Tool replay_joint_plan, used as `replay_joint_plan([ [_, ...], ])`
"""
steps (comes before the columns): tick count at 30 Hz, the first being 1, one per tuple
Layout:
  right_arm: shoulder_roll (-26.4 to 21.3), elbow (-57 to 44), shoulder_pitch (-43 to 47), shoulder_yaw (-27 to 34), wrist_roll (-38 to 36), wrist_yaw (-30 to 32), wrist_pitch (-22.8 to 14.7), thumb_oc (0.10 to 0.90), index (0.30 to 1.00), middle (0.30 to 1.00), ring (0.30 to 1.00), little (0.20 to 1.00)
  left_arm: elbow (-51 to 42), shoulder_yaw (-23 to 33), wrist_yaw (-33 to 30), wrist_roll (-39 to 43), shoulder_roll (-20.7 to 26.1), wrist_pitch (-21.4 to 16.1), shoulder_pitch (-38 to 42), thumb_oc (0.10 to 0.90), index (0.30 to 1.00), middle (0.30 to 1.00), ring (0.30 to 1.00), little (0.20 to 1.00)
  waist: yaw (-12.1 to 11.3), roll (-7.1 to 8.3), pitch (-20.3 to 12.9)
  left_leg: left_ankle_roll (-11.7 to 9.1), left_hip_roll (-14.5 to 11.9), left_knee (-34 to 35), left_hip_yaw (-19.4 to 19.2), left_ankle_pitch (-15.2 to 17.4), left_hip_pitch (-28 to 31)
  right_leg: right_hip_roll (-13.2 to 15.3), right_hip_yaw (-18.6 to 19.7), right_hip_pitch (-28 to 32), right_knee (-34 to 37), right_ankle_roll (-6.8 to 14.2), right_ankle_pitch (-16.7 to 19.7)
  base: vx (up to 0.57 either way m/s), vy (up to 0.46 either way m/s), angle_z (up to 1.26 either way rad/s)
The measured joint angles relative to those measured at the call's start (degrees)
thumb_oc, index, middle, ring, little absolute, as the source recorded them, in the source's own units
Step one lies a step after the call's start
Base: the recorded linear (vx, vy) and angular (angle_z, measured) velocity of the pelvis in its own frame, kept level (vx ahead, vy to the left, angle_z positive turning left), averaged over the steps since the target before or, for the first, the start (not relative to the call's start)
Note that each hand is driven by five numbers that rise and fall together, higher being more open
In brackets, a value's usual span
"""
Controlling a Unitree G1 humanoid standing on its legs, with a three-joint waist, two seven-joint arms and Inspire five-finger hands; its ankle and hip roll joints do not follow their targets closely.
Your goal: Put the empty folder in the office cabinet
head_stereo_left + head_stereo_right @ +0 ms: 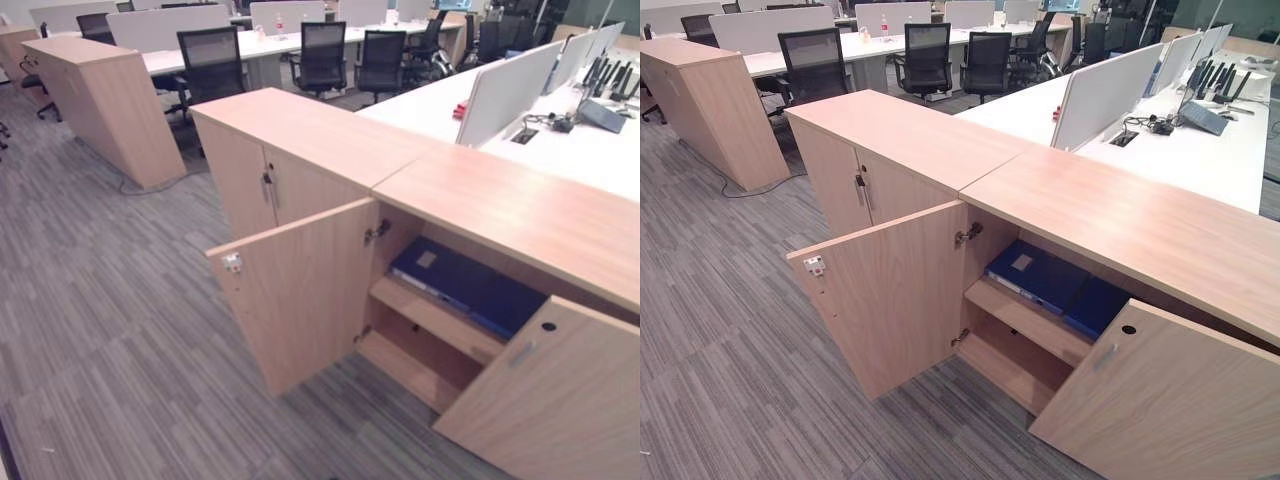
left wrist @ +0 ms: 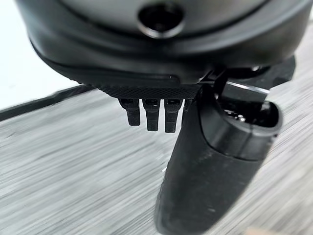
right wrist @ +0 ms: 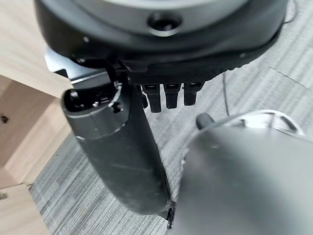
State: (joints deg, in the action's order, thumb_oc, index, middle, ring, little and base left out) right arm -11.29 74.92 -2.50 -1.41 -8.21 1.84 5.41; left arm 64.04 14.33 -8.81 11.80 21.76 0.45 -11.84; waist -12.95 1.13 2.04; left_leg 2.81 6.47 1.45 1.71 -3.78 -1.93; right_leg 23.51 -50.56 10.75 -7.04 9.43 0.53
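The left hand hangs over the grey carpet with its fingers straight and relaxed, holding nothing. The right hand hangs likewise, fingers loose and empty, just beside a pale wooden cabinet door.

The office cabinet stands with both doors open: the left door juts out over the carpet and the right door is only partly open. Inside, the blue folder lies flat on the upper shelf, with a pale label on its cover. The lower shelf beneath it holds nothing that I can see.

To the left of the office cabinet a second cabinet adjoins it, doors closed. Behind the office cabinet runs a white desk with grey divider screens. Further off behind it stand black mesh chairs, and well apart to its left another wooden cabinet
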Motion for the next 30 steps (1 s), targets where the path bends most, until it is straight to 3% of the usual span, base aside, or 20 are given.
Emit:
replay_joint_plan([
  [6, -1.6, -0.9, -1.5, 0.4, 0.0, -1.3, -0.2, 0.8, 0.9, 0.9, 0.9, 0.9, -4.5, 3.3, -2.3, 1.4, 12.2, -0.6, 5.8, 0.8, 0.9, 0.9, 0.9, 0.9, 1.3, -0.04, -0.1, -0.5, -0.6, 1.5, -1.2, -0.5, 1.0, -0.5, 1.3, -0.3, 0.1, 0.8, 0.7, 0.02, -0.007, -0.11],
  [11, -2.7, -1.0, -1.7, 0.5, -0.1, -2.1, -0.3, 0.8, 0.9, 0.9, 0.9, 0.9, -5.1, 3.2, -3.4, 1.2, 17.7, -0.9, 8.7, 0.8, 0.9, 0.9, 0.9, 0.9, 3.1, 0.16, -0.1, -0.6, -0.5, 3.4, -1.8, -1.4, 2.1, -0.3, 2.1, -0.2, 0.2, 0.7, 0.9, 0.01, 0.001, -0.1],
  [18, -3.2, -1.6, -0.8, 0.1, 0.0, -4.0, -0.4, 0.8, 0.9, 0.9, 0.9, 0.9, -3.8, -3.7, -2.6, -3.2, 26.8, 0.1, 16.7, 0.8, 0.9, 0.9, 0.9, 0.9, 5.0, 1.19, 0.2, -0.4, -1.3, 3.4, -4.5, -1.3, 3.0, -0.5, 4.6, -1.3, 0.1, 0.8, 1.1, 0.0, 0.002, -0.16],
  [21, -3.5, -2.7, -1.0, 0.0, 0.0, -4.9, -0.4, 0.8, 0.9, 0.9, 0.9, 0.9, -3.8, -12.1, -1.6, -7.9, 31.0, 0.6, 21.7, 0.8, 0.9, 0.9, 0.9, 0.9, 6.3, 1.71, 0.5, -0.5, -1.6, 3.4, -5.4, -1.3, 3.0, -0.8, 5.8, -2.0, 0.7, 1.0, 1.5, -0.01, 0.001, -0.19],
  [28, -5.0, -2.5, 0.2, 0.1, 0.0, -5.5, -0.4, 0.8, 0.9, 0.9, 0.9, 0.9, -3.7, -24.2, 1.1, -15.8, 33.8, 0.3, 33.0, 0.8, 0.9, 0.9, 0.9, 0.9, 8.5, 2.78, 1.2, -0.5, -1.7, 3.4, -7.8, -1.3, 2.7, -1.1, 7.9, -3.1, 2.3, 0.7, 3.5, -0.02, 0.002, -0.2],
  [30, -5.1, -2.2, -0.2, 0.2, 0.0, -5.6, -0.4, 0.8, 0.9, 0.9, 0.9, 0.9, -5.8, -25.3, 2.1, -17.6, 33.9, -0.4, 34.5, 0.8, 0.9, 0.9, 0.9, 0.9, 9.9, 3.29, 1.3, -0.5, -1.7, 3.4, -8.2, -1.3, 2.7, -1.2, 8.2, -3.2, 2.8, 0.7, 3.9, -0.02, 0.006, -0.07],
])
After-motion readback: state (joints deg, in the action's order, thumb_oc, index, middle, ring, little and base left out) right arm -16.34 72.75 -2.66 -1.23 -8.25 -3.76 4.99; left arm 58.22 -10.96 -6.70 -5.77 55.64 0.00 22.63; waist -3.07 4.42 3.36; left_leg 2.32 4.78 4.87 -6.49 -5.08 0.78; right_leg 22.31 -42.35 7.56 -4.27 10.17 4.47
